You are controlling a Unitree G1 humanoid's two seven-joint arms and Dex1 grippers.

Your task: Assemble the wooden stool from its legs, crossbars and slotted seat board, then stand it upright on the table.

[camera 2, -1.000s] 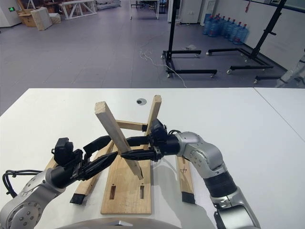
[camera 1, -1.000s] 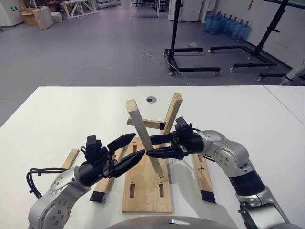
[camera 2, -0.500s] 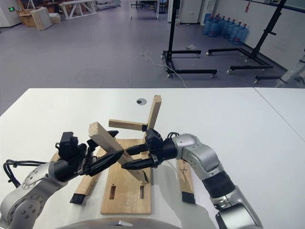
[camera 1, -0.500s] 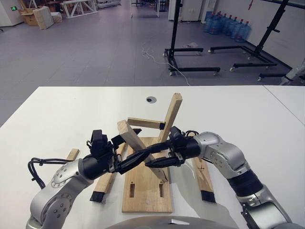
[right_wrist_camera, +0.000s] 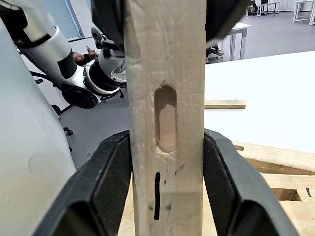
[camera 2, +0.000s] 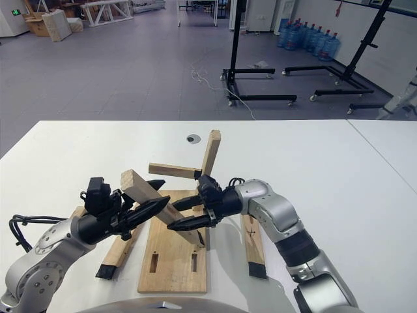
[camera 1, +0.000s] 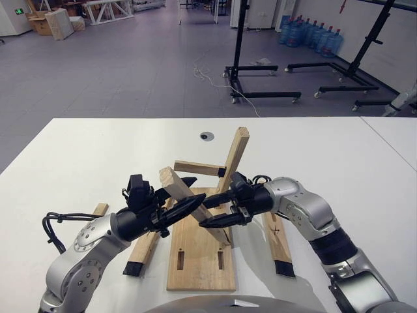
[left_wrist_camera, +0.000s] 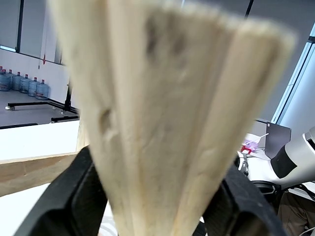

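We have both hands closed on one stool leg (camera 1: 177,186), held above the seat board (camera 1: 195,274), which lies flat on the bench (camera 1: 78,156). The left hand (camera 1: 199,190) clamps the leg near its raised end. The right hand (camera 1: 210,210) clamps it lower down, its fingers (right_wrist_camera: 106,182) pressed against opposite faces of the wood. From the right wrist we see an oval mortise (right_wrist_camera: 166,118) in the leg, between those fingers.

What matters most for the next move is how the leg lies. Its long axis is steeply tilted, with the top end up and towards our left. The bottom end points down to the right side of the board, just short of the near right slot (camera 1: 220,259). We cannot tell whether that end touches the board.

Beyond it, another leg (camera 1: 238,150) stands in the far right of the board, with a crossbar (camera 1: 199,168) reaching left from it. Two loose legs lie on the bench, one (camera 1: 142,248) left of the board and one (camera 1: 277,241) right of it.

We judge that the leg must swing upright over the slot, and the right hand would let go first, leaving the leg to the left hand. The free end of the crossbar sits well beyond and below the leg's top.
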